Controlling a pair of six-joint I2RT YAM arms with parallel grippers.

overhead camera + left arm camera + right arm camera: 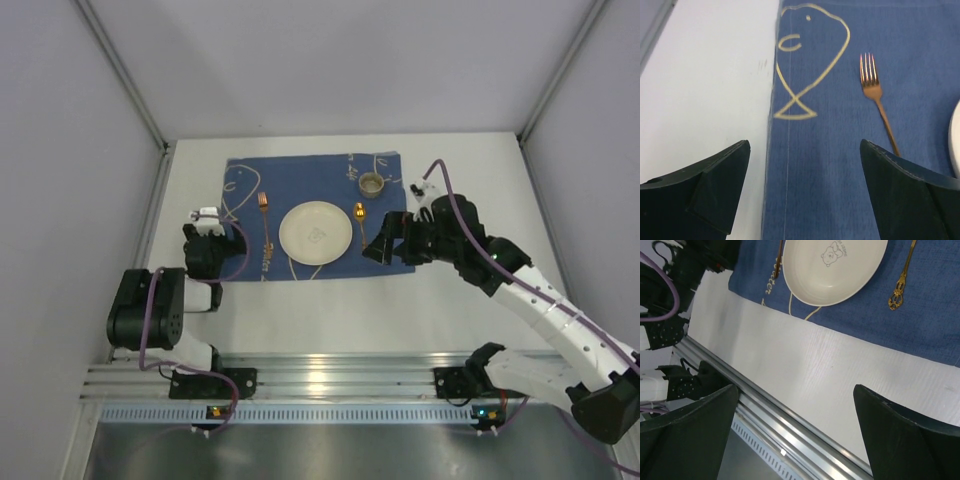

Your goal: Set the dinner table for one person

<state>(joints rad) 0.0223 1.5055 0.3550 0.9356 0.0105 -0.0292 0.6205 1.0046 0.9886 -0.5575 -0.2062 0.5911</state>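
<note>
The white dinner table (350, 310) carries a blue cloth (300, 180) with fish outlines. On the cloth lie a white plate (315, 232), a copper fork (265, 225) to its left, a gold spoon (360, 222) to its right and a small metal cup (372, 184) beyond the spoon. My left gripper (222, 232) is open over the cloth's left edge (771, 150), and the fork (875, 92) lies ahead to its right. My right gripper (385, 248) hangs open over the cloth's near right part, nothing between its fingers, facing the bare table (840, 370). It sees the plate (832, 265) and spoon (902, 277).
An aluminium rail (330, 375) runs along the near table edge, with both arm bases on it. Grey walls close in the left, right and far sides. The left arm (670, 295) shows in the right wrist view.
</note>
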